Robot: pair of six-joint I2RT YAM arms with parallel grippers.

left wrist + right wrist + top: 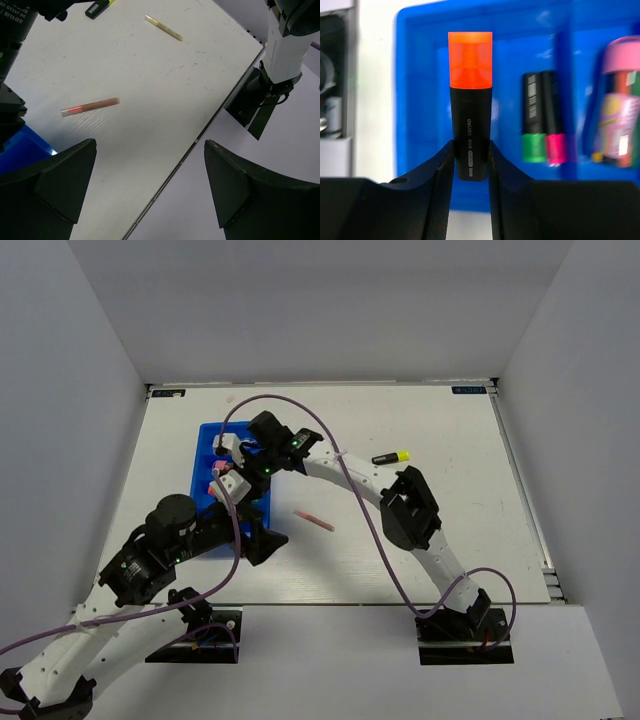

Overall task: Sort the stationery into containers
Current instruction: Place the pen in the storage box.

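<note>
My right gripper [470, 150] is shut on a black highlighter with an orange cap [470, 95] and holds it above the blue tray [420, 30], over a compartment at its left. A green-capped highlighter [534, 117] and a pink-capped highlighter [553, 120] lie in the same compartment, and a pink-capped tube [620, 100] lies further right. In the top view the right gripper [228, 458] is over the tray [207, 430]. My left gripper [150, 185] is open and empty over the table. A pink-orange tube [90, 106], a pale-yellow stick [163, 27] and a yellow-capped highlighter [97, 7] lie on the table.
In the top view the pink tube [313, 520] lies right of the tray and the yellow-capped highlighter [391, 457] lies further right. The right arm's base [260, 95] stands at the table's near edge. White walls enclose the table.
</note>
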